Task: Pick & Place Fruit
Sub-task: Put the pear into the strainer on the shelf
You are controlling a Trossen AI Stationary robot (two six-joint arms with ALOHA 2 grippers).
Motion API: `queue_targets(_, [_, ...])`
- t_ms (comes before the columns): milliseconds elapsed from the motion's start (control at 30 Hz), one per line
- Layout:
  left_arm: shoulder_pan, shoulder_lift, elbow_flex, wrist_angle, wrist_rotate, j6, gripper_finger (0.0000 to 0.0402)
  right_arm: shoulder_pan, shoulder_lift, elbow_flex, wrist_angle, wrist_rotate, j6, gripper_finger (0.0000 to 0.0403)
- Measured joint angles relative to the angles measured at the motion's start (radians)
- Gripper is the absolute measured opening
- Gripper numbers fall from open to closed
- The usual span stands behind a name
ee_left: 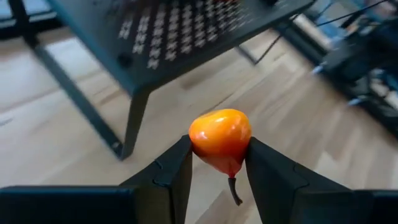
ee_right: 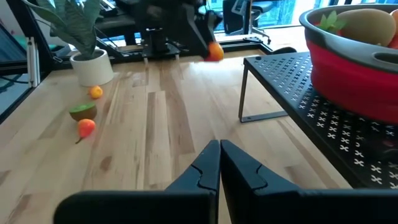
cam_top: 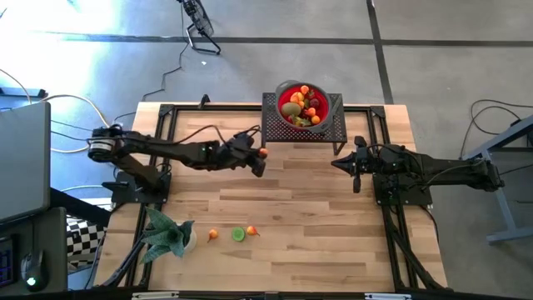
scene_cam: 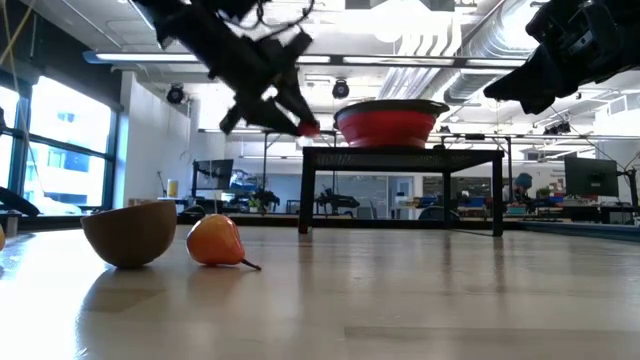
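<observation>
Left wrist view: left gripper (ee_left: pixel 219 163) clamped across orange fruit (ee_left: pixel 220 135), probably light, glossy, slippery, best pinched mid-body; right gripper (ee_right: pixel 219 163) shut near bench's right edge.

We see a red bowl (cam_top: pixel 326 106) with a grey rim on a black perforated stand (cam_top: pixel 275 125) at the worktop's (cam_top: pixel 316 250) far edge — and a potted leafy plant (cam_top: pixel 169 236) near its front left corner.

- Both arms (cam_top: pixel 179 152) were dark, slim and jointed, trailing black cables.
- The left gripper (ee_left: pixel 217 171) had matte black, angular, tapering fingers (ee_left: pixel 171 177).
</observation>
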Motion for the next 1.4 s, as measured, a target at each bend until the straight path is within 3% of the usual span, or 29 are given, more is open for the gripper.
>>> queue_targets(300, [0.0, -0.121, 0.0, 0.138, 0.077, 0.166, 0.0133, 0.0, 0.0, 0.0, 0.0, 0.004, -0.007, 0.0005])
queue_targets(500, [0.001, -0.132, 0.002, 0.339, 0.1, 0.289, 0.0133, 0.0, 0.0, 0.0, 0.0, 0.005, -0.008, 0.0005])
queue_targets(600, [0.017, -0.126, 0.035, 0.349, 0.101, 0.312, 0.0133, 0.0, 0.0, 0.0, 0.0, 0.005, -0.008, 0.0005])
queue_targets(967, [0.129, -0.029, 0.214, 0.239, 0.129, 0.346, 0.0133, 0.0, 0.0, 0.0, 0.0, 0.004, -0.008, 0.0005])
queue_targets(1100, [0.173, 0.047, 0.301, 0.242, 0.201, 0.372, 0.0133, 0.0, 0.0, 0.0, 0.0, 0.004, -0.008, 0.0005])
queue_targets(1400, [0.235, 0.218, 0.481, 0.203, 0.199, 0.454, 0.0133, 0.0, 0.0, 0.0, -0.001, 0.001, -0.007, 0.0005])
